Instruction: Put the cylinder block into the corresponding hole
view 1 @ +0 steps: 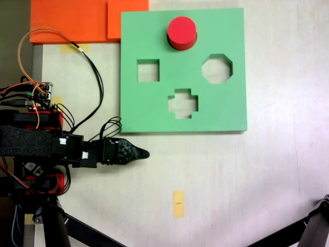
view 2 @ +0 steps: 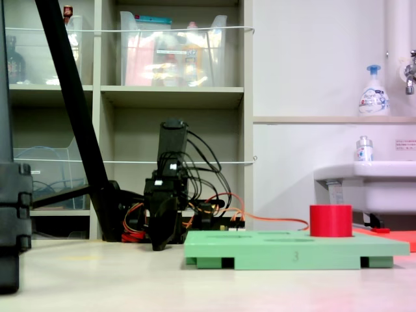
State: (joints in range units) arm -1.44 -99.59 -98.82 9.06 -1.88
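The red cylinder block (view 1: pixel 182 32) (view 2: pixel 330 220) stands upright at the far middle edge of the green foam board (view 1: pixel 154 108) (view 2: pixel 292 248). No circular cut-out shows; the block covers that spot, and I cannot tell how deep it sits. The square cut-out (view 1: pixel 148 70), octagonal cut-out (view 1: pixel 217 68) and cross-shaped cut-out (view 1: pixel 183 103) are bare. My gripper (view 1: pixel 144 153) (view 2: pixel 160 244) rests low on the table beside the board's near left corner, well away from the block. Its jaws are shut to one point and hold nothing.
Orange foam sheets (view 1: pixel 77 20) lie beyond the board's far left corner. Cables (view 1: pixel 95 72) loop from the arm's base (view 1: pixel 31 108) toward the board. A yellow tape strip (view 1: pixel 178 204) marks the table. Black tripod legs (view 1: pixel 82 229) (view 1: pixel 313 226) stand at the near edge.
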